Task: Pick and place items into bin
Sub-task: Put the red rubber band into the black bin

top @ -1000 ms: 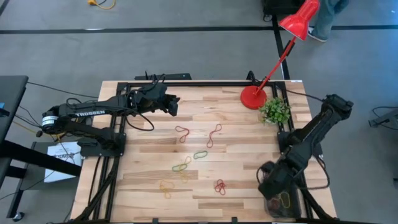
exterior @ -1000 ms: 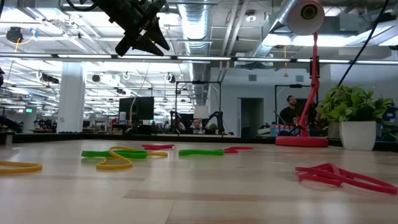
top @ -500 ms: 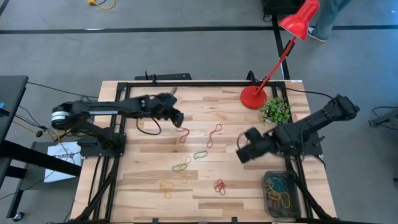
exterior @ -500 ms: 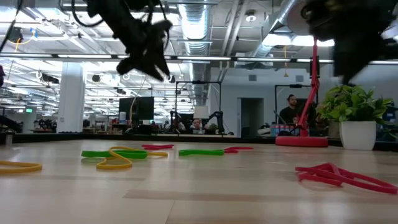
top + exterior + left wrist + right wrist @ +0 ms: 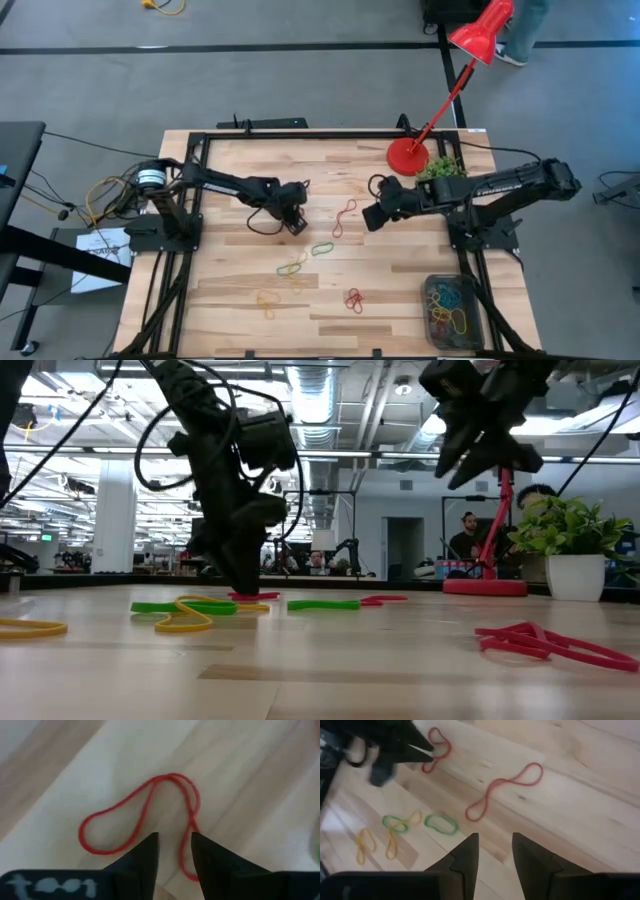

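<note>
The bin (image 5: pixel 456 311) sits at the tabletop's (image 5: pixel 240 290) near right corner and already holds a tangle of loops in yellow, blue, green and red, so part of the job looks done; several items are left out on the wood; a twisted red loop (image 5: pixel 292 213) lies under the left arm, a second red loop (image 5: pixel 344 216) lies just beside it toward the middle, a green oval (image 5: pixel 322 248) sits nearer the front, a green and yellow cluster (image 5: pixel 292 267) is beside that, a yellow loop (image 5: pixel 266 303) lies near the front edge, and another red loop (image 5: pixel 353 299) lies front of centre, well apart from the bin

The left tool (image 5: pixel 175 847) is down at the first red loop, its fingers spread a little and straddling one strand of it, not yet pinched, so this pick seems about to begin; the right tool (image 5: pixel 495 850) hovers above the tabletop near the second red loop, fingers likewise parted and carrying nothing

By my judgement roughly half the work remains: six loops or clusters to lift and carry across to the bin
</note>
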